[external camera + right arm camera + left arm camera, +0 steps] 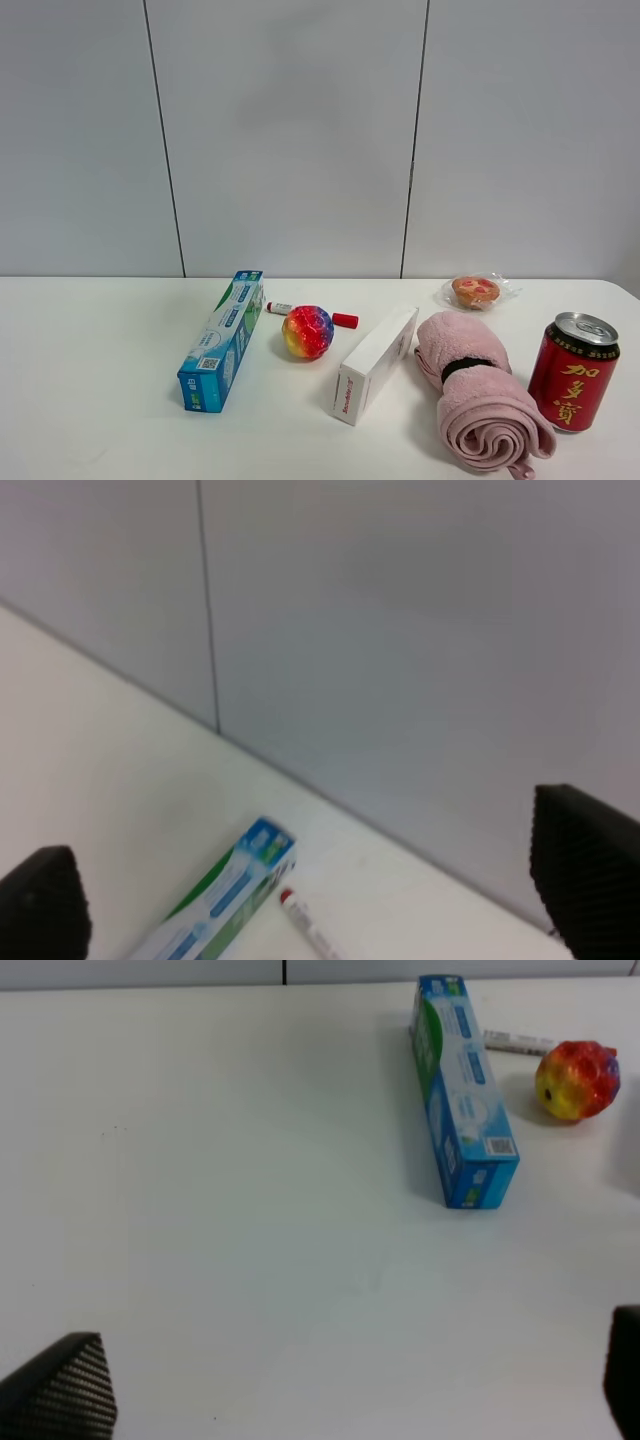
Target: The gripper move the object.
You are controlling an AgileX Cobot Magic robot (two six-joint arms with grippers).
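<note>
**Bench (100, 400) layout.** Only the high view showed the white carton (375, 364), rolled pink towel (480, 395), red can (574, 371) and wrapped pastry (476, 291). Only the wrist views showed the left fingers (60, 1390) and right fingers (585, 870), each pair spread wide and holding nothing. The ball (307, 332) (round, mottled red, yellow, blue and purple) lay on the bench just beside the long side of the blue-green box (223, 340), not touching it. A red-capped marker (345, 320) lay just behind the ball. Count: one of each item; two pairs of fingers.
</note>
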